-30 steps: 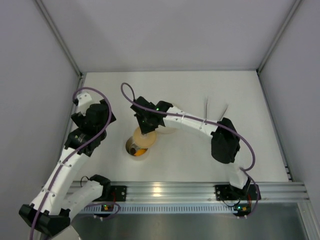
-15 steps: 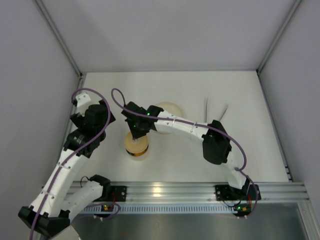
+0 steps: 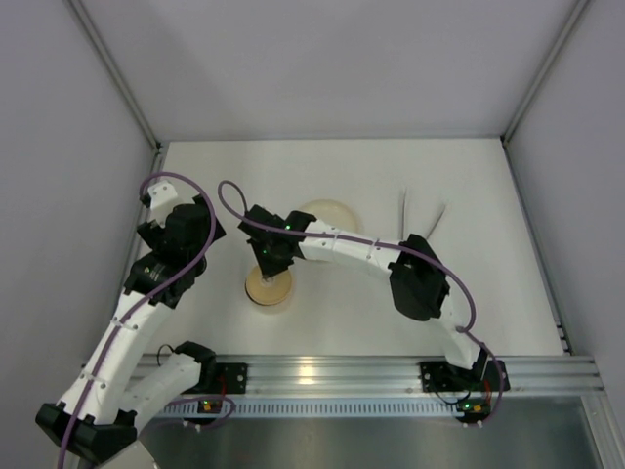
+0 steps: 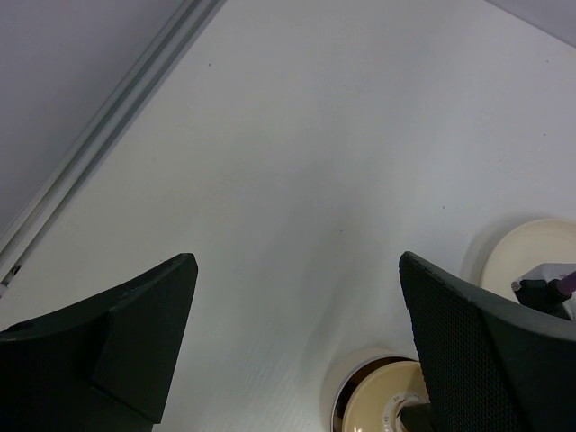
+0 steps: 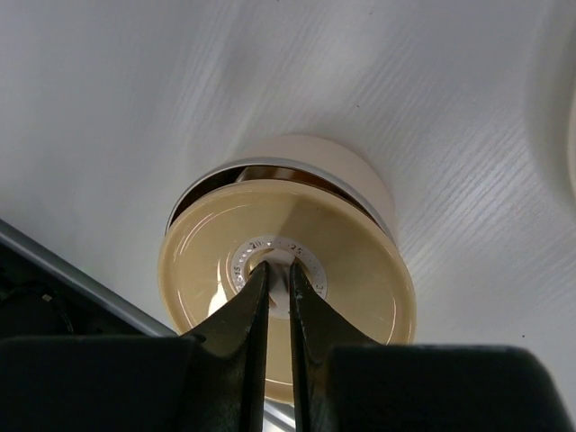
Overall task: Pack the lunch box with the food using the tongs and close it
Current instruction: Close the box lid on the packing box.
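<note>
The lunch box (image 5: 346, 171) is a small round steel container with a pale wall; it stands near the table's front (image 3: 269, 298). The tan disc lid (image 5: 351, 279) lies over its opening, slightly offset, so a sliver of rim shows at the far side. My right gripper (image 5: 277, 270) is shut on the lid's small white centre knob and reaches in from the right (image 3: 274, 262). The food is hidden under the lid. The tongs (image 3: 422, 217) lie in a V at the back right. My left gripper (image 4: 297, 261) hangs open and empty to the left of the box (image 3: 190, 227).
A flat cream plate (image 3: 330, 213) sits just behind the lunch box, also seen in the left wrist view as the plate (image 4: 531, 252). Grey walls enclose the table on three sides. An aluminium rail (image 3: 322, 373) runs along the near edge.
My right gripper has carried the tilted lid left and down from beside the plate onto the lunch box, covering the orange food that showed inside. The left arm has not moved.
</note>
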